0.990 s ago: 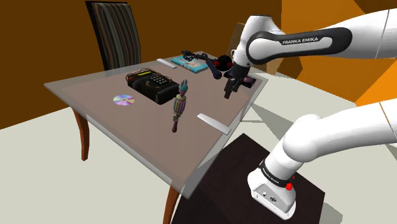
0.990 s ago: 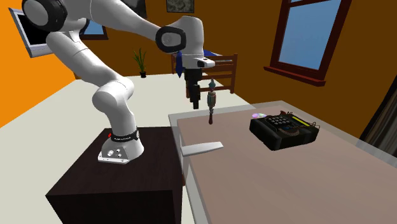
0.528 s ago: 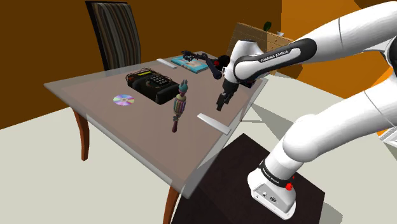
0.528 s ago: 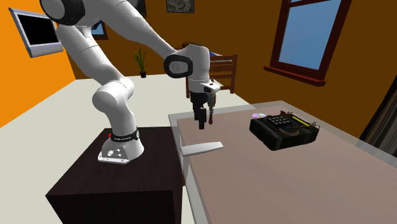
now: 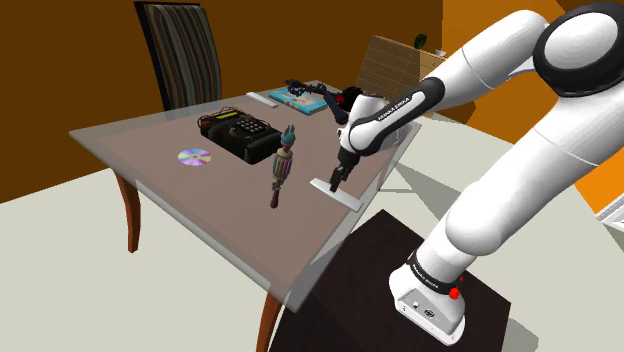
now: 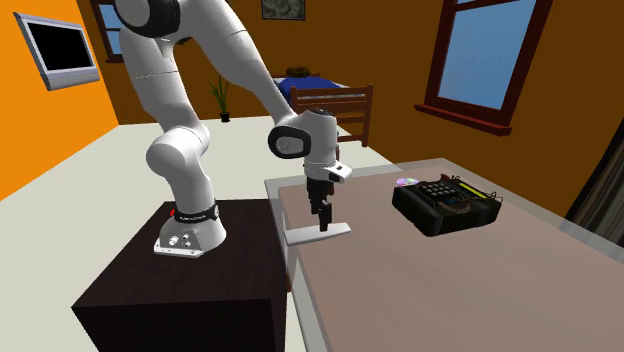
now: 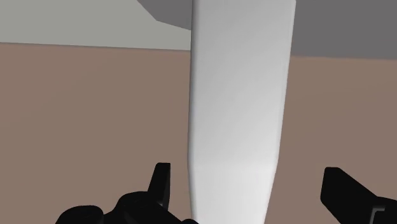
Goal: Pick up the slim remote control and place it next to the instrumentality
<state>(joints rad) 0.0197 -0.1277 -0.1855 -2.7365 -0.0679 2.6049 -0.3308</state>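
Observation:
The slim remote (image 5: 341, 196) is a plain white flat bar lying near the table edge closest to the stand. It shows again in the second exterior view (image 6: 319, 234) and up close in the wrist view (image 7: 238, 108). My black gripper (image 5: 333, 183) (image 6: 323, 222) hangs just over one end of it, pointing down. Its fingers stand open on either side of the bar (image 7: 249, 186) and do not touch it. A black box with a keypad and wires (image 5: 238, 134) (image 6: 446, 204) sits further in on the table.
A colourful spindle-shaped object (image 5: 281, 166) lies between the remote and the black box, with a shiny disc (image 5: 195, 157) beyond it. A book and small dark objects (image 5: 303, 97) lie at the far end. A striped chair (image 5: 180, 50) stands behind the table (image 5: 200, 210). The dark stand (image 5: 370, 290) adjoins it.
The arm has swung down and toward the table's near edge, bringing the gripper from higher up to just over the remote. The fingers stayed open.

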